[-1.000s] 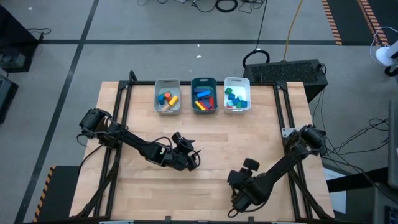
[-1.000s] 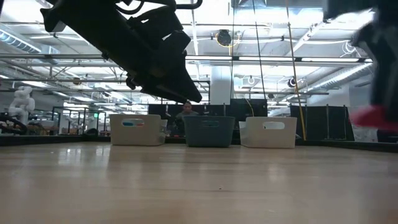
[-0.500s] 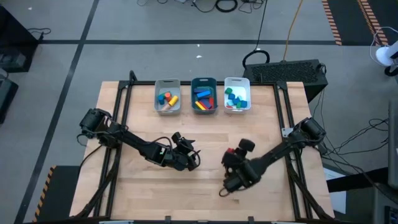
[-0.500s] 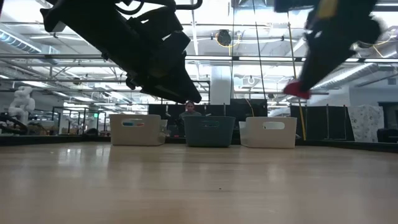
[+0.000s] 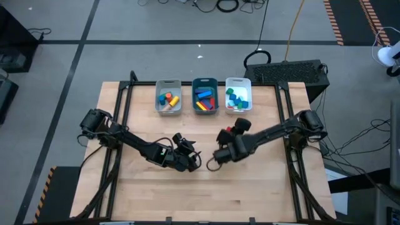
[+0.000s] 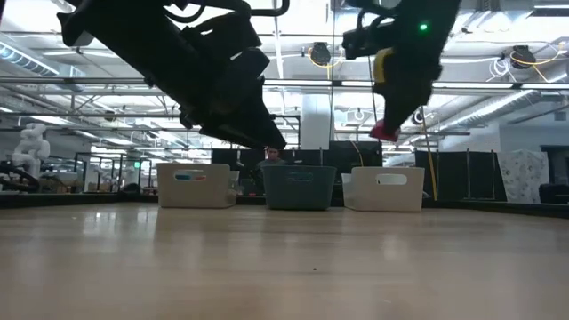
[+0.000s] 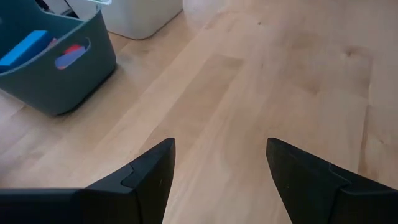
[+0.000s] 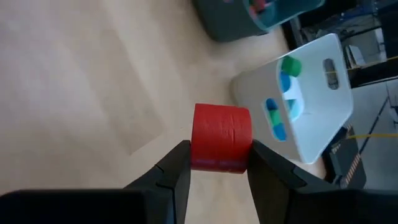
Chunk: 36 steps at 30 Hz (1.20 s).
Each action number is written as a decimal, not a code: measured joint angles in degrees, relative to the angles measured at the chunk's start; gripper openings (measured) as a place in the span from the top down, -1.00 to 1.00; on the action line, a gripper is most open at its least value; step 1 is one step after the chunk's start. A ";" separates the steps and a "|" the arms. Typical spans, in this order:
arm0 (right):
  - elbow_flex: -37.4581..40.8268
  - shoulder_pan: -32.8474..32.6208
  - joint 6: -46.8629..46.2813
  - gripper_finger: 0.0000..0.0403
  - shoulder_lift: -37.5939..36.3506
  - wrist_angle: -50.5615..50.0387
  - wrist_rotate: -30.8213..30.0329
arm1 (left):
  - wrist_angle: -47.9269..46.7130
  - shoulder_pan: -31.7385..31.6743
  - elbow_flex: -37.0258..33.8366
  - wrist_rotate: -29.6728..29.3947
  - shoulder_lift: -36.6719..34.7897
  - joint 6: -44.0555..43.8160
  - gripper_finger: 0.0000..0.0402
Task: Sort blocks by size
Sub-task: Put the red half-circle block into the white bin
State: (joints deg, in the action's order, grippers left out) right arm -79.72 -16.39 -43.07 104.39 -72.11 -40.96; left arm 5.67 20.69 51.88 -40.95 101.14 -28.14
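Note:
My right gripper [image 8: 219, 163] is shut on a small red block [image 8: 221, 138] and holds it above the middle of the table, right of centre [image 5: 230, 130], in front of the trays. In the low view the red block [image 6: 384, 132] hangs high over the wood. Several coloured blocks lie in the grey tray [image 5: 169, 97], the teal tray [image 5: 204, 95] and the white tray [image 5: 238, 95] at the far edge. My left gripper [image 7: 221, 168] stands open above bare wood near the table's middle [image 5: 192, 159], with nothing between its fingers. My right gripper pinches the red block by two opposite sides [image 8: 198, 149] between its two fingers. The fingers slant downward toward the far edge. The block sits at their free ends, lifted clear of the table.
The three trays stand side by side at the far edge. The white tray [image 8: 298, 112] and the teal tray [image 8: 249, 15] lie just beyond the held block. Bare wooden tabletop [image 5: 206, 194] spreads in front of both arms. A dark frame runs along the table's left and right sides.
My right gripper has swung from the table's near right part toward the middle and the far edge, rising a little and turning, with the red block held between its fingers throughout. My left arm has kept still.

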 joint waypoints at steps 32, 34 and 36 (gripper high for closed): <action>40.12 34.95 24.34 0.41 -26.31 62.02 -6.69 | -2.09 -0.07 0.00 1.60 0.00 -0.01 -0.26; 43.39 35.56 27.04 0.41 -26.58 70.38 -6.67 | -2.09 -0.24 0.00 1.60 0.00 0.03 -0.26; 45.44 36.29 28.66 0.41 -26.56 75.55 -6.21 | -2.09 -0.58 0.00 1.59 0.00 0.33 -0.26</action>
State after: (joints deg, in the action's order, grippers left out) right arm -34.28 19.90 -14.41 77.83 3.44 -47.17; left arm 3.57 20.11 51.88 -39.37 101.14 -27.81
